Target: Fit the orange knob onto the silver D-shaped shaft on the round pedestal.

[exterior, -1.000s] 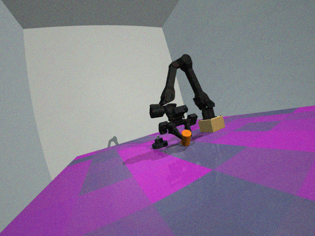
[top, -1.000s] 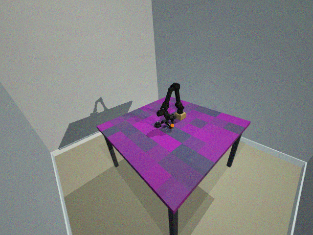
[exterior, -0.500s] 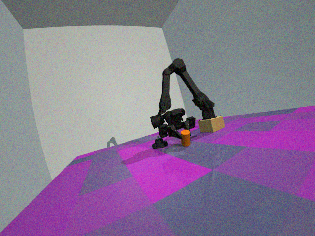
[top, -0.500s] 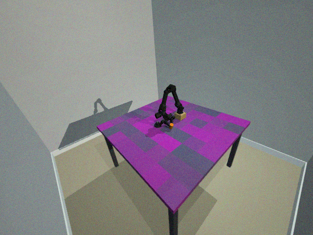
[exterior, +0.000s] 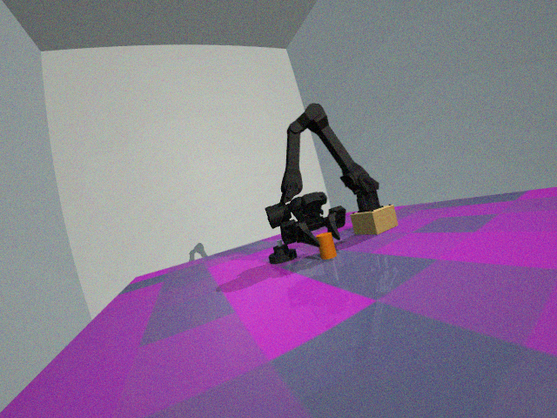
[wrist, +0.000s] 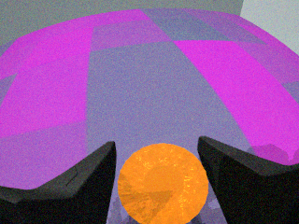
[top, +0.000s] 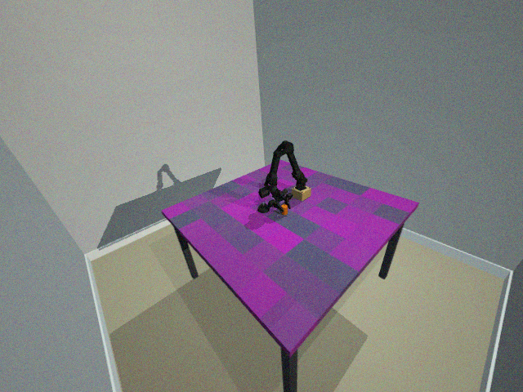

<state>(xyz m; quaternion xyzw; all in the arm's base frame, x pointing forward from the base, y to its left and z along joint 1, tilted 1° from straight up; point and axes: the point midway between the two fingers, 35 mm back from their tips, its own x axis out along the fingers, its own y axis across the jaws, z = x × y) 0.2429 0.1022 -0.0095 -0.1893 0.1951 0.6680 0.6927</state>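
Note:
The orange knob (top: 284, 209) (exterior: 327, 247) (wrist: 163, 184) stands upright on the table, its round top face towards the wrist camera; its underside and hole are hidden. My gripper (top: 286, 207) (exterior: 328, 240) (wrist: 157, 146) is open, low over the table and tilted, with one finger on each side of the knob. In the wrist view narrow gaps show between the knob and the fingers. The black round pedestal (top: 263, 207) (exterior: 282, 255) stands on the table to the left of the knob in the top and exterior views. Its shaft is too small and too covered by the gripper to make out.
The arm rises from a tan base block (top: 301, 193) (exterior: 375, 220) behind and to the right of the knob in the top and exterior views. The gripper body and the wrist camera hang close above the pedestal. The patchwork table (top: 291, 312) (exterior: 332, 382) is magenta and grey-blue.

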